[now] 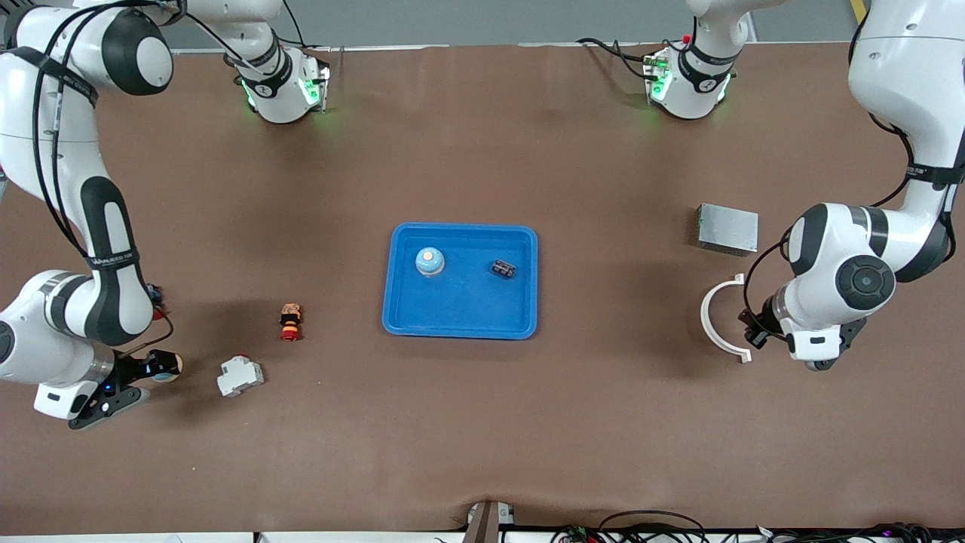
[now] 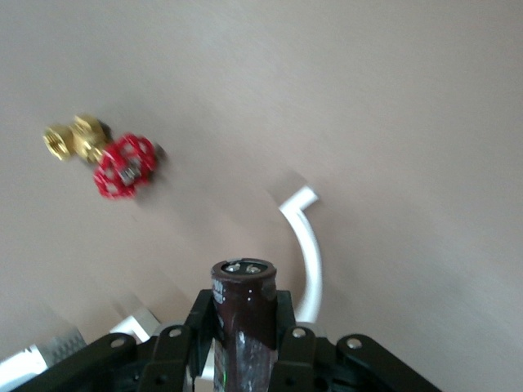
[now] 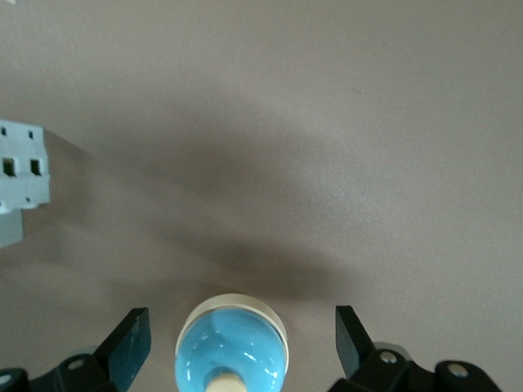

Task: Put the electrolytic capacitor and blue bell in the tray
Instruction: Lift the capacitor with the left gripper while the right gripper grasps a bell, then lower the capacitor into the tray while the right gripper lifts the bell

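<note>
Left claw point(image 2: 245, 343) clamped shut; right claw point(image 3: 241, 343) spread wide.

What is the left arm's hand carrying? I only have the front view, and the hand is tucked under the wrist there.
Observer: The left wrist view shows the left hand shut on a dark brown electrolytic capacitor, gripped between its fingers.
Operator: Is anything on the table under it that I can't see?
Observer: Yes, a brass valve with a red handwheel lies there, apart from the white curved piece. Your view doesn't show the valve.
Operator: Has the right hand grabbed its blue bell?
Observer: No. In the right wrist view the right hand is open, with a finger on each side of the blue bell and neither touching it.
</note>
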Motion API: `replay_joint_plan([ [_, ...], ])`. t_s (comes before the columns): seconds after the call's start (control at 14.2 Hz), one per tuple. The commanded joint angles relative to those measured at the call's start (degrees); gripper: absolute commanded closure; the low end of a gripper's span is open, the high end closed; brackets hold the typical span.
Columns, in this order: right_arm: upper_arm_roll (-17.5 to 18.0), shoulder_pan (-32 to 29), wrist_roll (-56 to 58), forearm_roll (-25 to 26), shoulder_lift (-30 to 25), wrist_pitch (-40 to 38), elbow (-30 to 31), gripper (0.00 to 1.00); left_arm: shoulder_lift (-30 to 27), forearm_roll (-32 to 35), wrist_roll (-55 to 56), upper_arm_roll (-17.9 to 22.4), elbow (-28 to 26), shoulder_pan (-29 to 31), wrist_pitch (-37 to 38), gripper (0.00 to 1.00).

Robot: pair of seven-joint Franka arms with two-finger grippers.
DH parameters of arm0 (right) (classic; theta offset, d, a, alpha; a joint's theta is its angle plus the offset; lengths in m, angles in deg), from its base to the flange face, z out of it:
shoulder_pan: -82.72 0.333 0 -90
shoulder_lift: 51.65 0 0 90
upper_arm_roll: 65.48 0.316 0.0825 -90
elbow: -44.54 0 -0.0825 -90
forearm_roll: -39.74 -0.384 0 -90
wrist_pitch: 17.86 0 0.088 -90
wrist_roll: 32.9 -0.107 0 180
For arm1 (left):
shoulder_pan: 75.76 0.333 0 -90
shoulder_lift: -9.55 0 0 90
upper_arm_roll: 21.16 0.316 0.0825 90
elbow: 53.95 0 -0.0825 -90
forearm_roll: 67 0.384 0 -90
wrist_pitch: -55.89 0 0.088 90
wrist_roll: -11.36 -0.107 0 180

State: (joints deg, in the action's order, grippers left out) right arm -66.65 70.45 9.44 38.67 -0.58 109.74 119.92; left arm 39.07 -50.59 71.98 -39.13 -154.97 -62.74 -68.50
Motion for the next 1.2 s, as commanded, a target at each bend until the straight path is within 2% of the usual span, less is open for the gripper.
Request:
replay_joint_plan([
  [0.0,1.25,-2.67,2.39,-0.77,2.72,-0.77,-1.9,0.0,0.09,-1.82,3.6,-2.5,2.4,-0.45,2.83,1.0],
  [0.07,1.25,-3.11,2.48,-0.86,2.9,-0.78,-1.73,0.0,0.71,-1.91,5.88,-3.47,3.54,-1.24,3.62,1.0],
  [0.49,1.25,-3.11,1.51,-1.03,2.9,-1.3,-1.55,0.0,5.01,-2.0,19.15,-3.48,9.07,-10.02,3.9,1.0],
  [1.13,1.25,-2.77,-0.51,-1.74,1.5,-3.85,-1.55,0.0,15.12,-1.82,36.65,-2.69,22.08,-23.74,2.93,1.0],
])
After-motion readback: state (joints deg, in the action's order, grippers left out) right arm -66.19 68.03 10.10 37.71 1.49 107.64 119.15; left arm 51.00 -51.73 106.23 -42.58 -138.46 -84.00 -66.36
